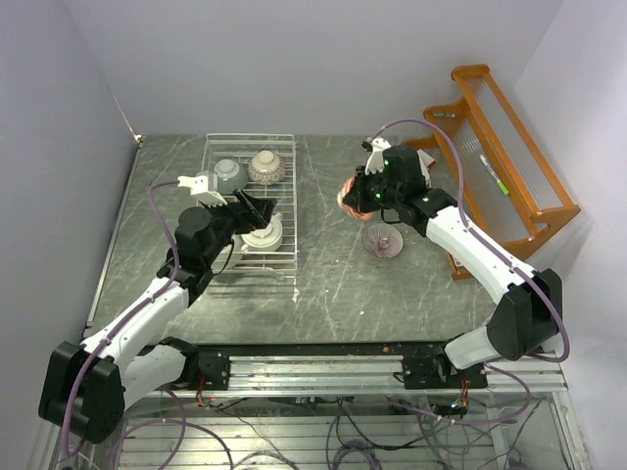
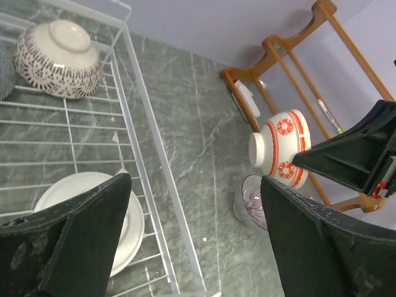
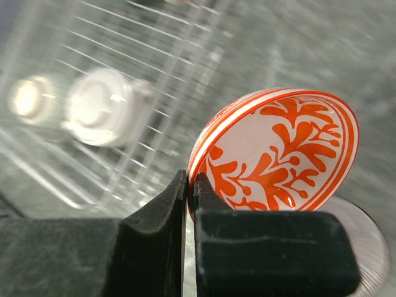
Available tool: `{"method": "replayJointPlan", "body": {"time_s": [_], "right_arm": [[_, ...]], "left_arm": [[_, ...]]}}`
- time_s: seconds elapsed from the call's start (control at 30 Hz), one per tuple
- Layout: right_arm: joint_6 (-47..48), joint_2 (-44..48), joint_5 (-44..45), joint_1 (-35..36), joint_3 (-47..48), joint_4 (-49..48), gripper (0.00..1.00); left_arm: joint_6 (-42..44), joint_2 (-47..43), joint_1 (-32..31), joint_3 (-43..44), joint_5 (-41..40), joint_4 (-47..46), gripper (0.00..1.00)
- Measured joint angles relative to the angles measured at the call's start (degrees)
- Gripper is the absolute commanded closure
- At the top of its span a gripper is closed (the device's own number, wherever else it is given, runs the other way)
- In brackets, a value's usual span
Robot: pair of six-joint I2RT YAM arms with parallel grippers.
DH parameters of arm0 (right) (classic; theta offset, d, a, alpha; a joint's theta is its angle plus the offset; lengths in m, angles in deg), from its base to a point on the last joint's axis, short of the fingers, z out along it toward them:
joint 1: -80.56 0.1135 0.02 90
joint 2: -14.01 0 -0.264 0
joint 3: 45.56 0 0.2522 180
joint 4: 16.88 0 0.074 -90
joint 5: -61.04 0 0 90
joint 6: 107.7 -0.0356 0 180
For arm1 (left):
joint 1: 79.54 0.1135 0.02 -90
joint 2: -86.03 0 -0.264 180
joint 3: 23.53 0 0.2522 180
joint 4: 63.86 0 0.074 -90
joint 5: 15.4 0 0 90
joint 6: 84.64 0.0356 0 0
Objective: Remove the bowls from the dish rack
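The white wire dish rack [image 1: 284, 257] lies at the left of the table. In it are a grey bowl [image 1: 230, 174], a patterned bowl [image 1: 266, 166] and a cream bowl [image 1: 263, 235]. My left gripper [image 1: 257, 210] is open and empty above the cream bowl [image 2: 86, 216], near the rack's right rail [image 2: 148, 136]. My right gripper [image 3: 190, 185] is shut on the rim of a white bowl with an orange-red pattern [image 3: 278, 148]. It holds that bowl on edge in the air [image 1: 349, 201], above a purple striped bowl [image 1: 381, 241] standing on the table.
An orange wooden shelf rack [image 1: 509, 147] stands at the right by the wall. The walls close in at left and back. The purple striped bowl [image 2: 249, 201] and the held bowl [image 2: 281, 148] lie right of the rack in the left wrist view.
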Motion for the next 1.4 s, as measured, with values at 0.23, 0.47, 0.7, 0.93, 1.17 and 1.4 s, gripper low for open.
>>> {"method": "replayJointPlan", "body": {"time_s": [0.23,0.47,0.7,0.93,1.17,1.4], "right_arm": [[7.21,-2.43,17.25,0.0,2.47,17.79,1.0],[10.05,-3.98,23.82,0.0,1.42,22.16,1.0],[10.97,-5.9,25.29,0.0,-0.11,22.69,1.0],[11.26,-8.04,25.62,1.62,-0.68,22.29,1.0],[11.26,-9.22,25.14,3.3,-1.11,21.81,1.0],[11.19,-10.23,26.1,4.28,-1.38,21.77,0.84]], "left_arm": [[0.52,-0.13,0.0,-0.55,-0.79,2.19,0.04],[1.88,-1.18,0.0,-0.55,-1.84,4.42,0.03],[2.36,-1.05,0.0,-0.55,-2.08,5.27,0.03],[2.8,-0.31,0.0,-0.55,-2.1,5.42,0.02],[3.41,0.02,0.0,-0.55,-2.27,5.7,0.02],[3.89,0.26,0.0,-0.55,-2.34,6.12,0.02]]}}
